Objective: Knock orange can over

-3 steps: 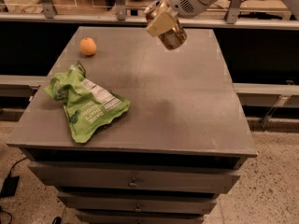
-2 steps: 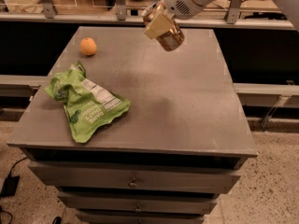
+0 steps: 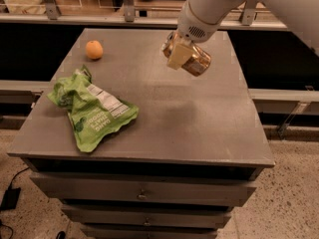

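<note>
Copper-orange can (image 3: 195, 59), shiny, aslant in the gripper (image 3: 180, 54) above the grey table (image 3: 199, 123).

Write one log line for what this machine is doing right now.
claw: shut on can, over table's far side | can: tilted, in the air | orange, green bag: left, apart

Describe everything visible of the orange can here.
The orange can is a small, shiny copper-coloured metal drink can. It is tipped nearly onto its side, clamped in the gripper over the far half of the table, apparently lifted off it. A pale finger lies across its near side. Nothing else touches it.
</note>
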Robot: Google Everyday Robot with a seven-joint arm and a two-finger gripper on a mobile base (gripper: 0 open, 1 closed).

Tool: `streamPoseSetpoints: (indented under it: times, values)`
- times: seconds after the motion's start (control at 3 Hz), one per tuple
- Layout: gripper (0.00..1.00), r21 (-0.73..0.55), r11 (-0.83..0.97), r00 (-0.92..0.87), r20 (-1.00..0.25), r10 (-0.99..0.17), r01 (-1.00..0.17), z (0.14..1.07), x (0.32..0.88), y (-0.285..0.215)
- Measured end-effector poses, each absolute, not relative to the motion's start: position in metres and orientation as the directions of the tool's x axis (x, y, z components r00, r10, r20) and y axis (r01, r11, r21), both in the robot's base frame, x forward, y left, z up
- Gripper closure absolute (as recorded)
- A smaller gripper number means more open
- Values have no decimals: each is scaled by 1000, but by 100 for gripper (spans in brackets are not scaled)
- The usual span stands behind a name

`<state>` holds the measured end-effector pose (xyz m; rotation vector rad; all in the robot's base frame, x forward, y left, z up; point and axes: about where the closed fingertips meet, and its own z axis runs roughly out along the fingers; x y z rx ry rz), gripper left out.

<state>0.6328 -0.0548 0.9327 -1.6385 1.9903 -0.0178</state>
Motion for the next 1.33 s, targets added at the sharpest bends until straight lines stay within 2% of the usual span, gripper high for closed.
streamPoseSetpoints:
  times: [0.33,0.67,1.33]
  values:
    - [84,-282,198,-107,-310,-945,-939,894,610,-67]
    - [53,-194,154,-98,-269,-958,-969,869,595,-70]
    - [7,-202,154,-96,-272,-958,-967,870,596,-68]
